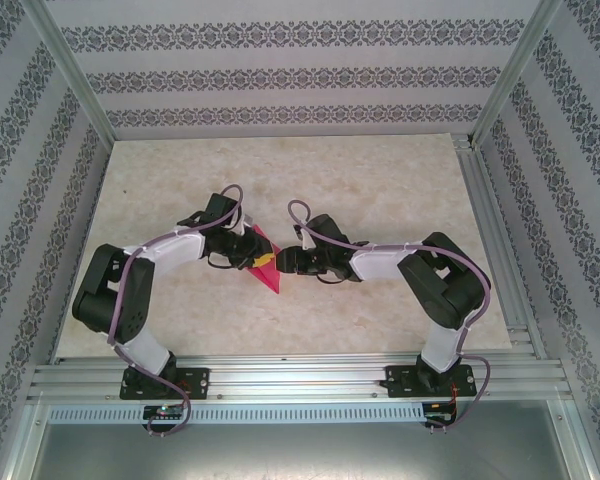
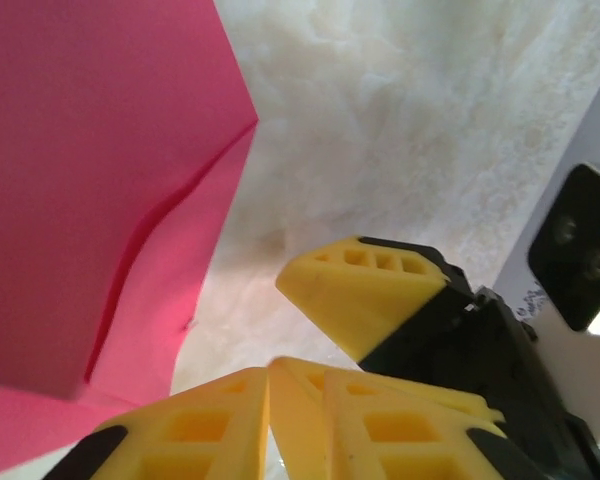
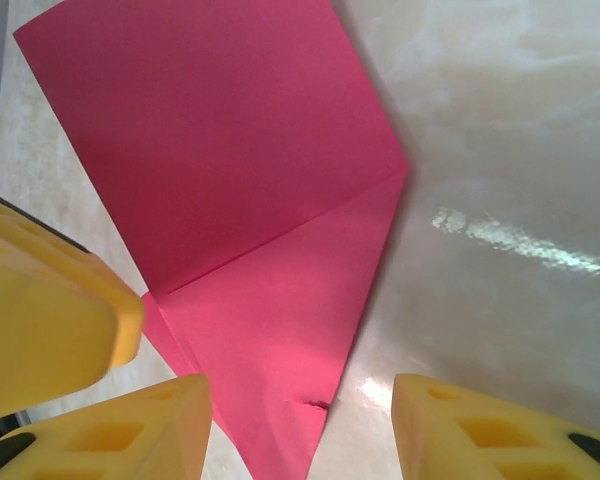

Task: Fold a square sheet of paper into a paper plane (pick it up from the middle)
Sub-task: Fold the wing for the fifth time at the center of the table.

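Magenta-pink paper, thin and matte, lay at the middle of the table [image 1: 380, 190]. This was the sheet of paper [image 1: 272, 280], folded into a narrow, pointed shape. Through the right wrist camera I saw a flat upper layer with straight edges ending at a crisp diagonal crease. Below the crease the paper tapered to a sharp tip, with a small nick near it. The left wrist camera showed the same fold as a darker seam across the pink.

From above, the long axis ran from about 11 o'clock to 5 o'clock, with the point toward 5 o'clock and the near edge.

The left gripper [image 2: 269, 380] reached in from 9 o'clock. Its yellow moulded-plastic fingers, ribbed with square cut-outs, were nearly closed at the paper's edge. I could not tell whether any paper was caught between them. The right gripper [image 3: 300, 392] came from 3 o'clock with its fingers spread wide, and the paper's tip lay in the gap between them.

The tabletop was cream with a marbled, stone-like pattern, glossy enough to hold a streak of glare. Pale walls [image 1: 280, 75] carried grey ornamental bands, and ridged aluminium rails [image 1: 300, 372] crossed at 6 o'clock.
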